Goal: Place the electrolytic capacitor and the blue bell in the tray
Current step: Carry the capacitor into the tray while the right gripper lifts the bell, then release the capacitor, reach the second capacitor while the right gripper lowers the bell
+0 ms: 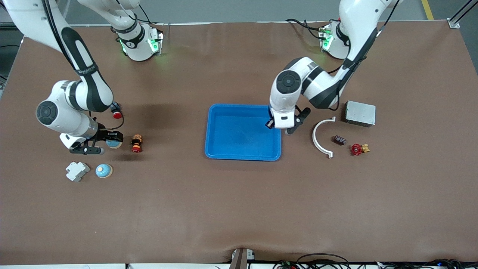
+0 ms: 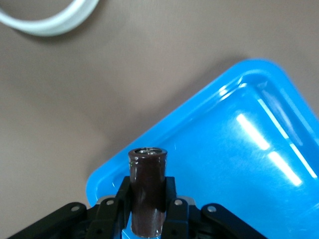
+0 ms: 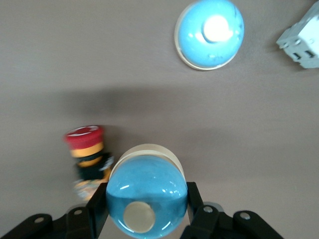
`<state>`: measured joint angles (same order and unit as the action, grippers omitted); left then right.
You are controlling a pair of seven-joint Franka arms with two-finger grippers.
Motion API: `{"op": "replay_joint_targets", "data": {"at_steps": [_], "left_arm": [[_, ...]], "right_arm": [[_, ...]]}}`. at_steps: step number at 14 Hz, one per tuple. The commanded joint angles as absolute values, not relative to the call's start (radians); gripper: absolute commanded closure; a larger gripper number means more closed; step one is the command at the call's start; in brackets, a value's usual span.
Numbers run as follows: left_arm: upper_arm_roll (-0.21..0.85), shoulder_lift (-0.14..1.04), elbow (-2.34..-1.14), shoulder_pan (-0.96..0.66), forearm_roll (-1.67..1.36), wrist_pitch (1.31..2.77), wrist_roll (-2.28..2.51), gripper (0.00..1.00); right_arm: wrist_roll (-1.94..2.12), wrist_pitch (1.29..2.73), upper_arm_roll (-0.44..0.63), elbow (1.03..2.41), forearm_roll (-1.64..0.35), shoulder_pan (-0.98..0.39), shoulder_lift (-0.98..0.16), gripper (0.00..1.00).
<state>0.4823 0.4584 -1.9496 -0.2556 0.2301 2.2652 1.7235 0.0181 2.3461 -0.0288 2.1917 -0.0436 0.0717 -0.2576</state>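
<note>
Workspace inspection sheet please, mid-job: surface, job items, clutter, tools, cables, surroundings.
Surface: brown table, bare of spills.
Job's things: blue tray mid-table, nothing seen lying in it. One capacitor is in the left tool; a second capacitor lies on the table toward the left arm's end. One blue bell is in the right tool; a second bell sits on the table.
Clutter: white curved strip, grey metal box, red valve, red-capped button, grey block.
Tools: left tool shut on capacitor over the tray's rim; right tool shut on bell beside the button.
Cables: on arms and at the table's near edge.
Surroundings: grey floor with a yellow stripe, metal frame parts.
</note>
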Motion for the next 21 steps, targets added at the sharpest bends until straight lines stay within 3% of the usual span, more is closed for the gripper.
{"op": "replay_joint_targets", "data": {"at_steps": [1,6,7,8,9,10,17,21], "left_arm": [[0.477,0.544,-1.888,-0.296,0.261,2.264,1.807,1.00],[0.474,0.636,-1.849,-0.301,0.287,2.287,1.812,1.00],[0.474,0.650,-1.836,-0.299,0.291,2.286,1.810,0.88],[0.474,0.658,-1.833,-0.299,0.291,2.286,1.809,0.60],[0.474,0.658,-1.833,-0.299,0.291,2.286,1.804,0.19],[0.472,0.655,-1.833,-0.298,0.291,2.284,1.801,0.00],[0.471,0.510,-1.822,-0.189,0.299,2.218,1.712,0.00],[0.472,0.425,-1.790,-0.103,0.298,2.126,1.599,0.00]], "right_arm": [[-0.092,2.267,-0.029,2.192,-0.057,0.017,-0.167,1.00],[-0.372,2.204,-0.029,2.195,-0.112,-0.158,-0.080,1.00],[-0.437,2.204,-0.029,2.194,-0.132,-0.199,-0.071,1.00],[-0.516,2.207,-0.029,2.189,-0.133,-0.250,-0.071,1.00],[-0.593,2.207,-0.029,2.174,-0.133,-0.293,-0.074,1.00],[-0.665,2.207,-0.028,2.155,-0.133,-0.332,-0.078,1.00],[-1.046,2.342,-0.028,2.114,-0.133,-0.557,-0.169,1.00],[-1.238,2.358,-0.026,1.973,-0.123,-0.655,-0.319,1.00]]}}
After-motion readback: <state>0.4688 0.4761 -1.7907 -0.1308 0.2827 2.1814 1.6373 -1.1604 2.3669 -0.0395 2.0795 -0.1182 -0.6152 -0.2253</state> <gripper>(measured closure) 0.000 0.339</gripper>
